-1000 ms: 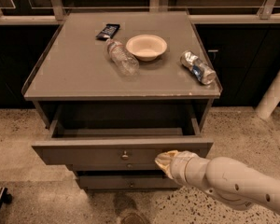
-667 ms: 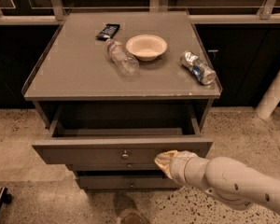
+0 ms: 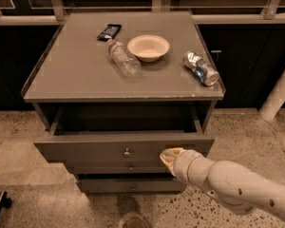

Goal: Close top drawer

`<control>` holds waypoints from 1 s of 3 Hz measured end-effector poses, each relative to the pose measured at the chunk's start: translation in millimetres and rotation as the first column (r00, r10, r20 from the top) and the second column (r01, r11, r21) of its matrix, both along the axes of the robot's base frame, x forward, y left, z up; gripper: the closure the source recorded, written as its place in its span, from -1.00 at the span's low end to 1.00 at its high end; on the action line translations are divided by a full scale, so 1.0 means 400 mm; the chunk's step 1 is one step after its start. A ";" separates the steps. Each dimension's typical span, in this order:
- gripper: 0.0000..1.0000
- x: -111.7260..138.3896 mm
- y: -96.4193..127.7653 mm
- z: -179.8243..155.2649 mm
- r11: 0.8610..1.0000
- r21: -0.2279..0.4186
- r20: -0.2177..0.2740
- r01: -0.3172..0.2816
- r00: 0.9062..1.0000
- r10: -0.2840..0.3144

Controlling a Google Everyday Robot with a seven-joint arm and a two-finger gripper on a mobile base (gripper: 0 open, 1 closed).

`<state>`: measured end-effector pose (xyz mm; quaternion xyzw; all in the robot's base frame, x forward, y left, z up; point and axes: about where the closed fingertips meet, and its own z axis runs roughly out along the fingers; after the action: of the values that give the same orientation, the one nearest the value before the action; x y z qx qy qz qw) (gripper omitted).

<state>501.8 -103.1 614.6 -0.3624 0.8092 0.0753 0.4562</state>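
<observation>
The top drawer (image 3: pixel 85 148) is a wide grey drawer pulled out from the cabinet, with a small round metal knob (image 3: pixel 127 152) at the centre of its flat front. Its inside looks dark and empty. My gripper (image 3: pixel 168 156) comes in from the lower right on a white arm and rests against the drawer front, to the right of the knob. Two smaller drawer fronts (image 3: pixel 131 185) sit below it.
On the grey cabinet top (image 3: pixel 76 75) lie a plastic bottle (image 3: pixel 123 58), a beige bowl (image 3: pixel 148 47), a dark snack bar (image 3: pixel 108 31) and a crushed can (image 3: pixel 201 68). A white post (image 3: pixel 279 96) stands at the right. The floor is speckled stone.
</observation>
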 end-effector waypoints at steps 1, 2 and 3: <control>1.00 0.051 -0.024 0.033 0.999 0.000 0.069 0.052 0.996 -0.052; 1.00 0.050 -0.023 0.033 0.999 0.000 0.069 0.052 0.996 -0.052; 1.00 0.098 -0.036 0.055 0.997 0.012 0.111 0.081 0.990 -0.082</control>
<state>540.8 -117.5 636.6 -0.3310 0.7965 0.0393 0.5045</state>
